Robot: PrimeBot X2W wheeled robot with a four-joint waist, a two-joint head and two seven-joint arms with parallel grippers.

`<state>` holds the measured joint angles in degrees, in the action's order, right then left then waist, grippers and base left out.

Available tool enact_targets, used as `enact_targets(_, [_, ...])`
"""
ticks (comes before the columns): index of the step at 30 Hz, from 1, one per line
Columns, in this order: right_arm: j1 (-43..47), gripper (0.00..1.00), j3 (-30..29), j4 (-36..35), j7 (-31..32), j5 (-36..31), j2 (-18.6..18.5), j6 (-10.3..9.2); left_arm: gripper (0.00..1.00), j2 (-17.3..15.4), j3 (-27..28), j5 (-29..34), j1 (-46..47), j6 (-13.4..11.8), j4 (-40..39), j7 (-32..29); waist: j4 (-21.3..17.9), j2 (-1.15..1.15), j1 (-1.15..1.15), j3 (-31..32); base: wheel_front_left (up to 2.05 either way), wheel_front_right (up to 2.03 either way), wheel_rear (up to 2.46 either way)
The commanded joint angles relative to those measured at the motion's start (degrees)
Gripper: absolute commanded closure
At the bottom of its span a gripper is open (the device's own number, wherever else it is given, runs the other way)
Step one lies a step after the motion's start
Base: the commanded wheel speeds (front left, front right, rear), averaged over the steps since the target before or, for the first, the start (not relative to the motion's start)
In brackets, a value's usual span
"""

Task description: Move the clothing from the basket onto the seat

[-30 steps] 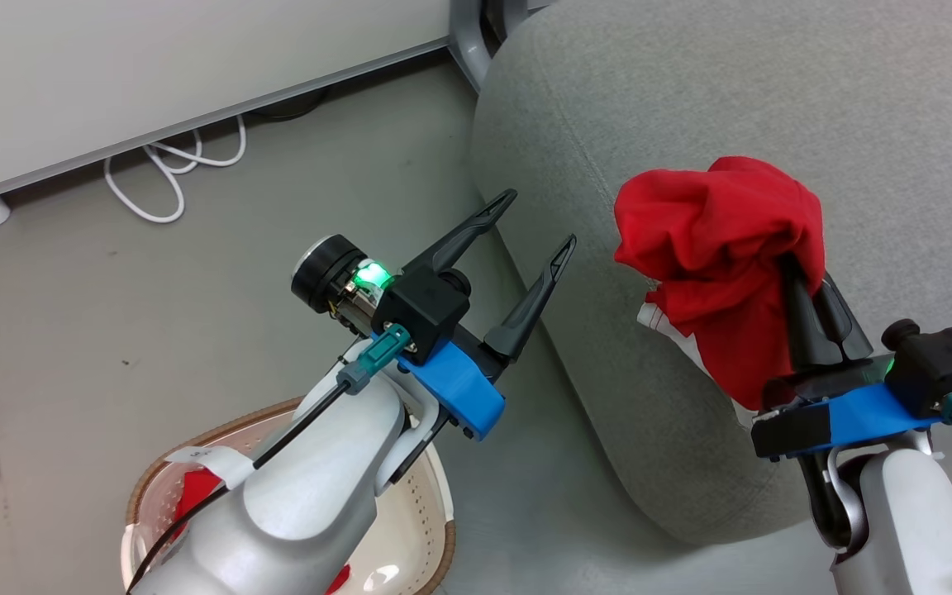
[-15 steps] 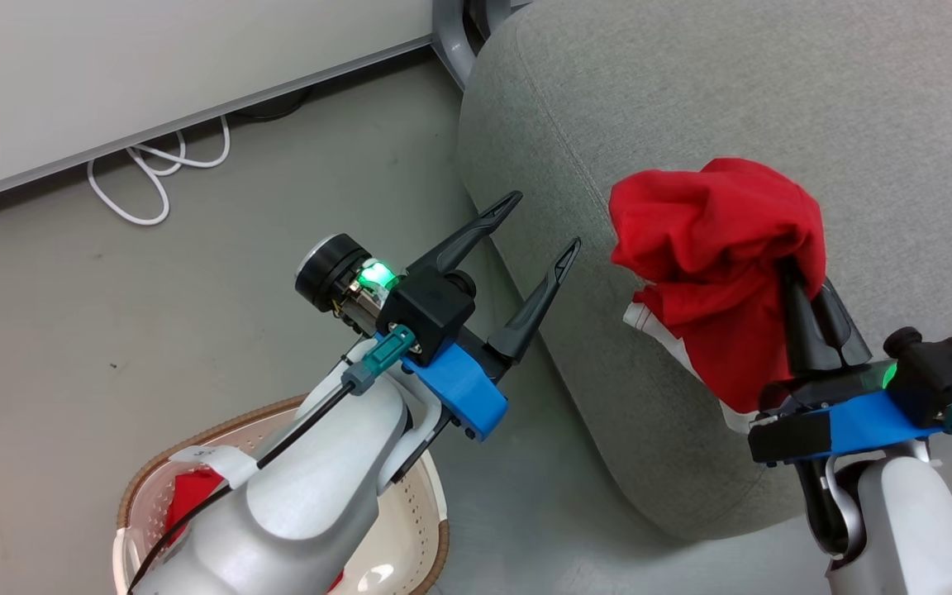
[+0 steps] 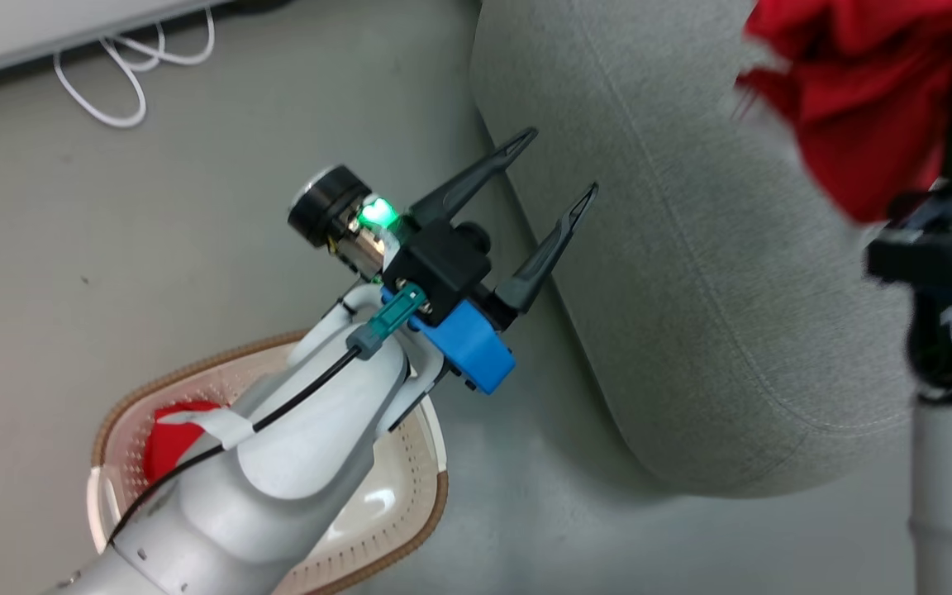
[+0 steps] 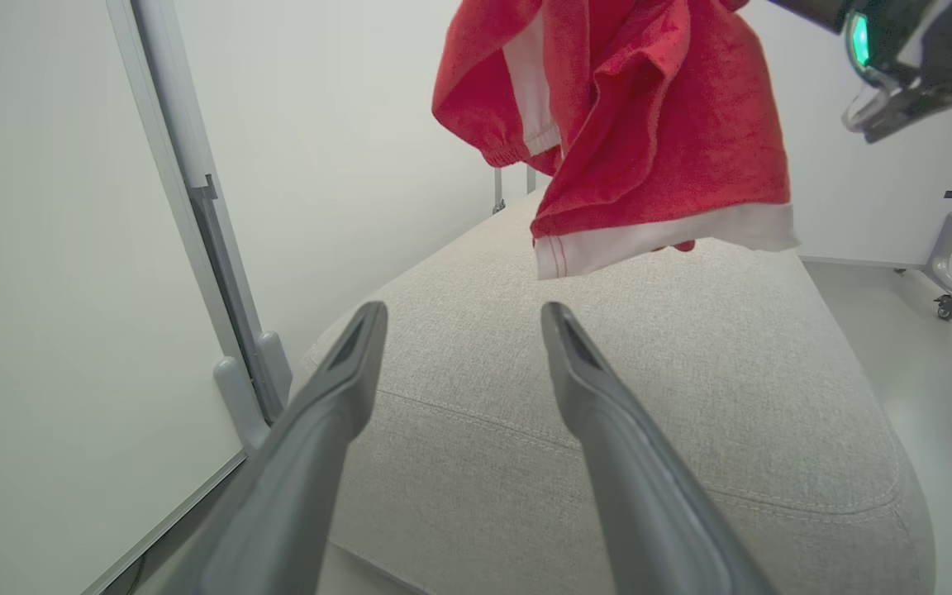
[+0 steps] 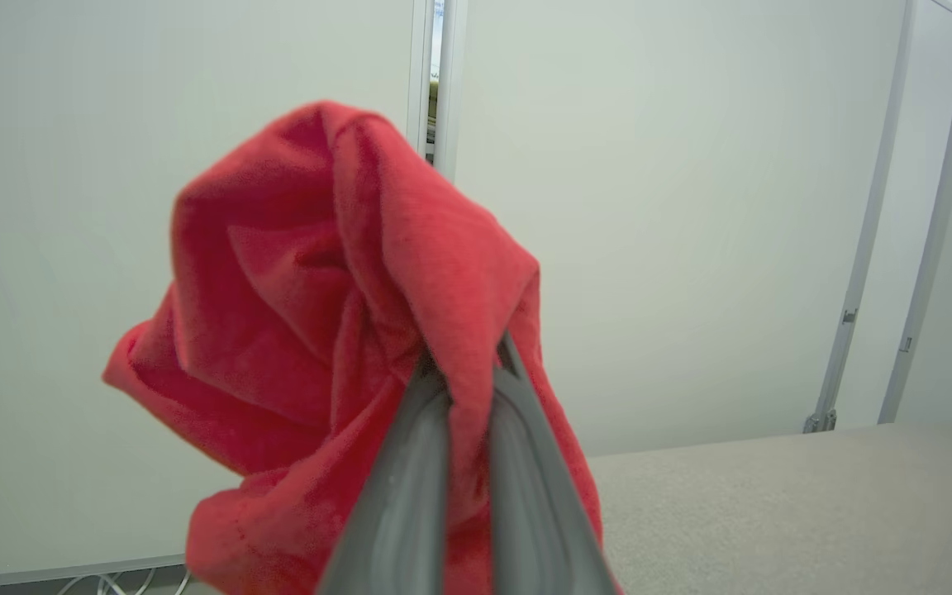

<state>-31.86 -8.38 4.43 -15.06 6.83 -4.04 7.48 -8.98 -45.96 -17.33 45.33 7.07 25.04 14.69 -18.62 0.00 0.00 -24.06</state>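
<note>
Abt halfway, I'd say: my right gripper (image 5: 464, 355) is clamped on a bright red soft-fabric garment (image 3: 848, 99), airborne above the grey woven sofa cushion (image 3: 691, 248). Another red piece (image 3: 166, 434) waits in the oval cream plastic basket (image 3: 440, 500) beside the cushion. Fingers of my left gripper (image 3: 559, 161) apart, empty. Vs 0.5 s ago: head cam shifted, garment carried further over cushion.

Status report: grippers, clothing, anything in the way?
Right gripper shut on red garment, above sofa cushion. Left gripper open, empty. Red fabric in basket. No obstruction seen.
</note>
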Motion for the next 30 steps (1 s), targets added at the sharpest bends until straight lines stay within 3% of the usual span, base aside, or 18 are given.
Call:
enact_targets(1, [-3.3,1.00,-1.5,-0.8,-0.2,0.7,-0.8,0.03,0.00,-0.7,-0.3,0.7,1.9,0.2,-0.5,-0.3,0.4,0.00,0.00,-5.2,0.00,0.00,0.00])
enact_targets(8, [-15.3,1.00,-12.8,-2.7,-0.2,2.8,-5.4,0.03,0.00,-2.0,-2.1,3.2,7.8,0.3,-2.9,-2.1,2.1,0.00,0.00,-15.1,0.00,0.00,0.00])
enact_targets(13, [-20.8,1.00,-17.7,-0.2,-0.2,3.4,-10.4,0.03,0.00,-3.0,-2.6,4.0,10.1,0.4,-4.5,-2.9,2.7,0.00,0.00,-20.3,0.00,0.00,0.00])
enact_targets(20, [-24.8,1.00,-19.9,9.0,-0.2,3.6,-14.8,0.03,0.00,-4.8,-2.9,4.6,10.9,-0.1,-6.3,-3.8,2.7,0.00,0.00,-24.1,0.00,0.00,0.00])
enact_targets(30, [-24.1,1.00,-19.5,23.7,-0.2,2.4,-15.6,0.03,0.00,-6.0,-3.3,4.6,11.1,-0.7,-8.0,-4.5,3.0,0.00,0.00,-26.0,0.00,0.00,0.00])
